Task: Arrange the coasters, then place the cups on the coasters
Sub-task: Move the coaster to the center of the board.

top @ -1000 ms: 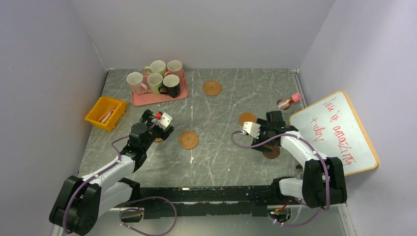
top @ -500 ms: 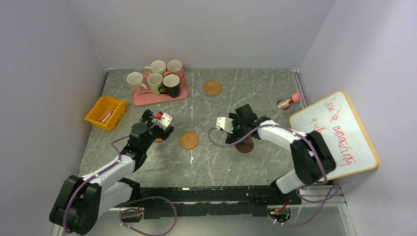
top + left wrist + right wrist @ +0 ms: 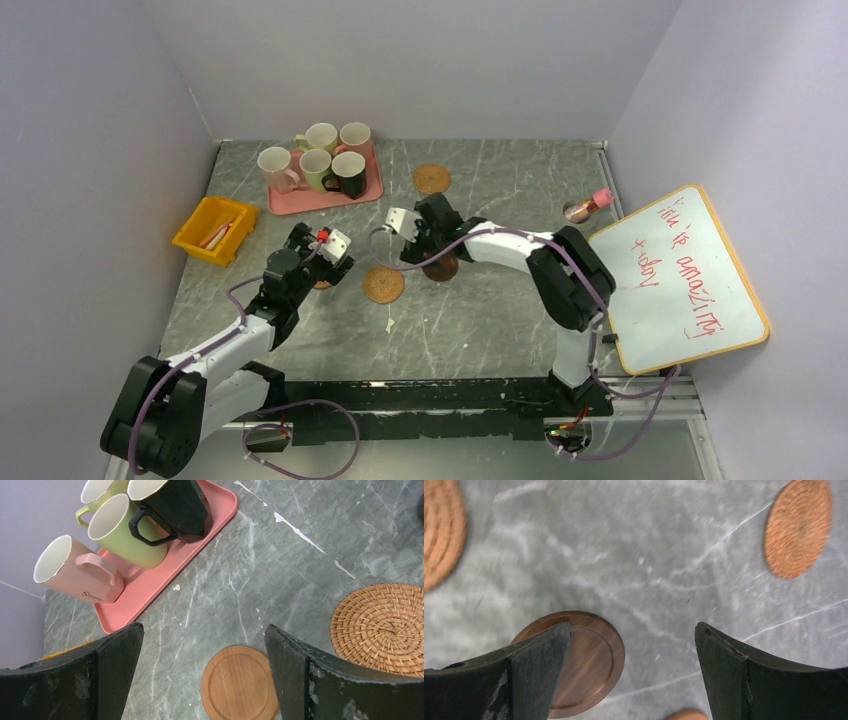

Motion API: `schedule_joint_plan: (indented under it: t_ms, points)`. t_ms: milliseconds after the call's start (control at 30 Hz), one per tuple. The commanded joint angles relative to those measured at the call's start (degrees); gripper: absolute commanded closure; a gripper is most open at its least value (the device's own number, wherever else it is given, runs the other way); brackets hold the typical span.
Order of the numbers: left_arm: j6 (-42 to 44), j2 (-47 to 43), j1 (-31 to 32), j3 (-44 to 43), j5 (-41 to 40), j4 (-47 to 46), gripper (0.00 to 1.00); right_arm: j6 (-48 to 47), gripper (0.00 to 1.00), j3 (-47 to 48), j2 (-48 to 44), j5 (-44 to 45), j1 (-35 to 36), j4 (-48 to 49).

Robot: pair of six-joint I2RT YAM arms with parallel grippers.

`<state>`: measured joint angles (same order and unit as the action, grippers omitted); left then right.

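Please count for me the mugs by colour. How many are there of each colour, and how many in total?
Pink mugs: 2
Yellow-green mugs: 2
Black mug: 1
Total: 5, all standing on the pink tray.

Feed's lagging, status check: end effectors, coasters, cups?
Left end effector open above tan coaster. Right end effector open, one finger over dark coaster. Cups all on tray. Nothing blocking.
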<state>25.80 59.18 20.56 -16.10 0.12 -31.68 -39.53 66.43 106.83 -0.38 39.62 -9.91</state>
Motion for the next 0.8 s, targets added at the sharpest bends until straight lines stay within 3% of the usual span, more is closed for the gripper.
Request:
schedule_joint_plan:
  t_ms: [0, 100, 333, 533, 633, 767]
  points:
    - [0.3, 0.5, -0.2, -1.9, 0.0, -1.5, 0.04, 7.9, 0.0, 4.1, 7.0, 9.9, 2.8, 6.0]
    - [0.5, 0.4, -0.2, -2.0, 0.7, -0.8, 0.04, 10.2, 0.0, 5.7, 6.6, 12.8, 3.0, 7.7]
    - [2.8, -0.5, -0.2, -2.1, 9.6, 2.9, 0.04, 14.9, 0.0, 0.9, -7.7, 7.0, 0.2, 12.0]
    - [4.2, 0.5, 0.1, -2.3, 17.7, 5.5, 0.04, 20.7, 0.0, -3.8, -15.1, 10.3, -3.3, 18.3]
    - [4.4, 2.8, 1.7, -3.6, 17.3, 7.4, 0.04, 22.5, 0.0, -5.9, -17.0, 12.9, -5.7, 21.4]
    - [6.7, 6.8, 8.0, -5.1, 8.6, 8.5, 0.04, 23.8, 0.02, -8.8, -18.2, 15.0, -9.5, 25.1]
